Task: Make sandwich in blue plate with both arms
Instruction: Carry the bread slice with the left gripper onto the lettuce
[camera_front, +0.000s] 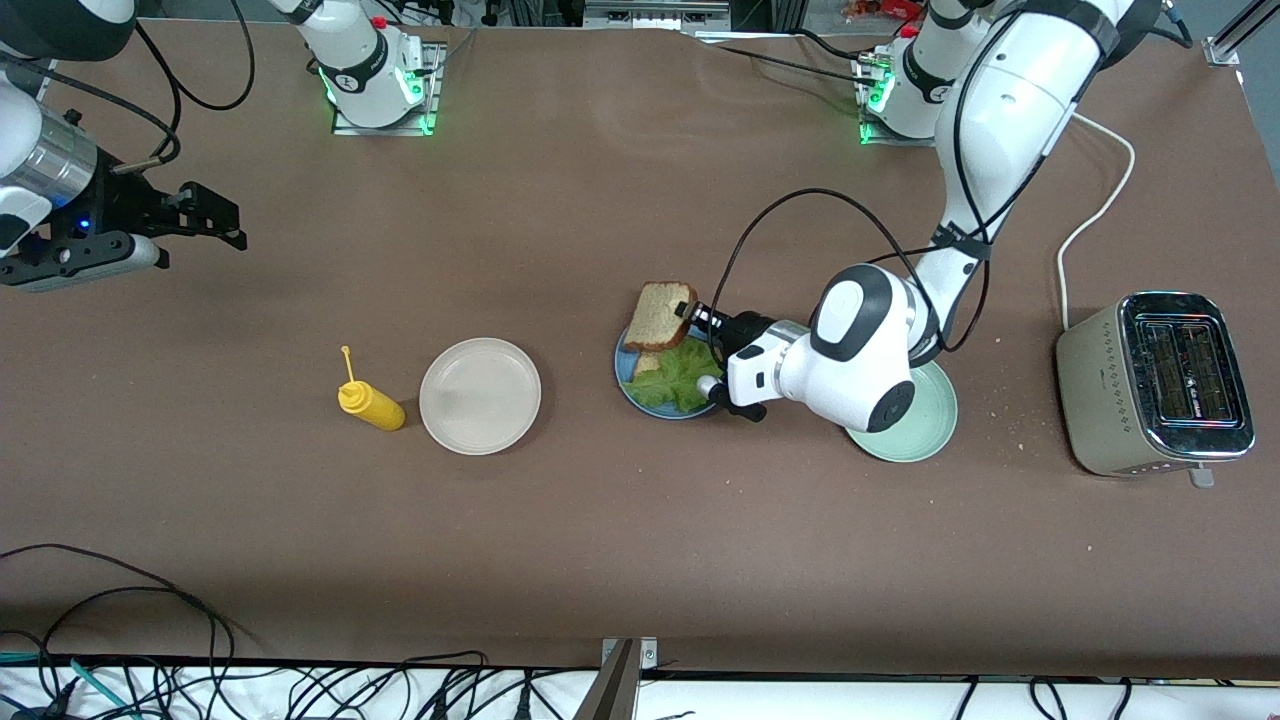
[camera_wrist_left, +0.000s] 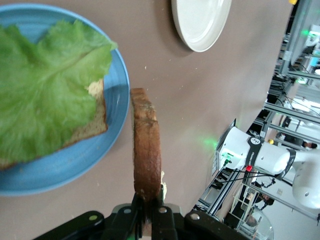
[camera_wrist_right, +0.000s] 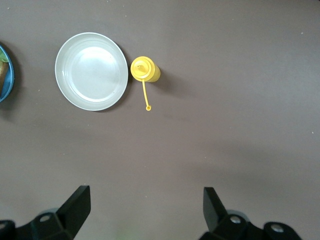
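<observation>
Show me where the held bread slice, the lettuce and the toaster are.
bread slice (camera_front: 660, 315): front view, middle of its face.
lettuce (camera_wrist_left: 47, 87): left wrist view, middle of the leaf.
toaster (camera_front: 1095, 385): front view, its side wall.

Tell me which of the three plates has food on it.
The blue plate, the middle one, carries bread and lettuce. The beige plate and the pale green plate show none.

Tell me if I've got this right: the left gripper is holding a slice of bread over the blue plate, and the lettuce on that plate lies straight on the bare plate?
Not quite. The left wrist view shows the lettuce lying on a bottom slice of bread, not on the bare blue plate. The rest holds: the left gripper grips the top slice over the plate's edge.
</observation>
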